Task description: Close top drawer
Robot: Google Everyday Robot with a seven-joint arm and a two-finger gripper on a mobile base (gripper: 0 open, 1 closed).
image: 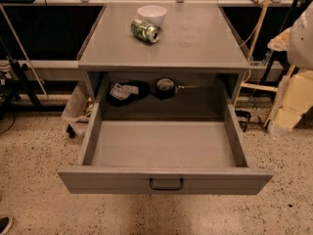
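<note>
The top drawer (165,179) of the grey cabinet (166,48) is pulled far out toward me. Its deep box holds a few items at the back, with a bare grey floor (164,143) in front. The flat front carries a small black loop handle (166,183). The two lower drawers are hidden under the open drawer. My gripper is partly in view. A pale rounded shape (301,35) at the right edge is part of it.
A white bowl (151,14) and a green can (145,30) lying on its side sit on the cabinet top. Dark items with a white label (123,90) and a round black object (165,87) show inside the drawer box, at the back. Yellowish boards (293,102) lean at the right. Speckled floor (39,199) surrounds the cabinet.
</note>
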